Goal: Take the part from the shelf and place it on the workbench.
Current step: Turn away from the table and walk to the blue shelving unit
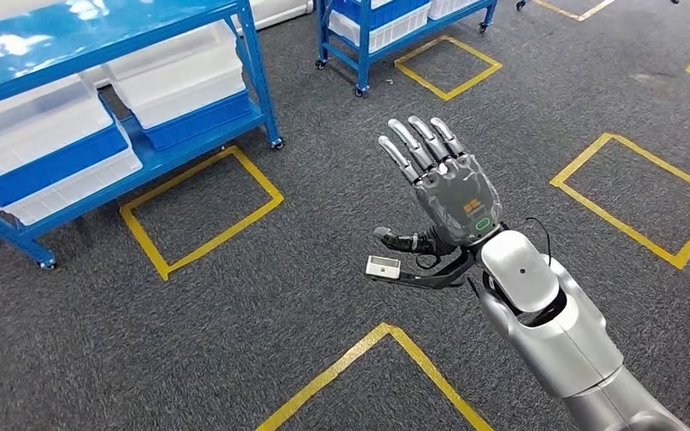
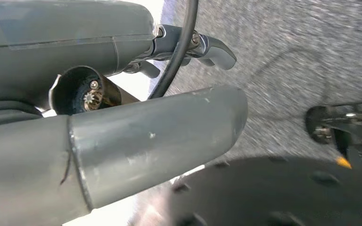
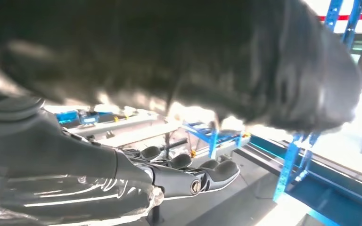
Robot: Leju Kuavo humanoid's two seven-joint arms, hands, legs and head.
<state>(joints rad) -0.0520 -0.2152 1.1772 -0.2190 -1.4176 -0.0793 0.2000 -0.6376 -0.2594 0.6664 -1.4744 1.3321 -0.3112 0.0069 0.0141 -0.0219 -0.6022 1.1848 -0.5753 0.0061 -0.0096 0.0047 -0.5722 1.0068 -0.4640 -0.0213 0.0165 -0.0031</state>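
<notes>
- The part cannot be made out in any view; nothing lies in the right hand [image 1: 449,193], and the bins on the shelf are too far off to show their contents.
- The right hand is raised over the carpeted floor [image 1: 323,180], palm turned away from the head camera, fingers [image 1: 413,144] stretched out and held side by side, holding nothing.
- In the right wrist view the same fingers [image 3: 207,172] reach out straight, with nothing between them.
- Just below the right hand's wrist a small white-faced camera module [image 1: 383,266] sticks out on a dark bracket.
- The left hand [image 2: 122,141] appears in the left wrist view as a thick grey thumb and a grey cover close to the lens; whether it is open or closed cannot be told.
- Well ahead of the right hand and off to its left stands a blue shelf [image 1: 144,90] on castors, carrying white and blue bins [image 1: 180,90].
- A second blue shelf [image 1: 368,36] stands farther ahead of the hand.
- Yellow tape squares [image 1: 202,211] mark the floor around the hand on all sides.
</notes>
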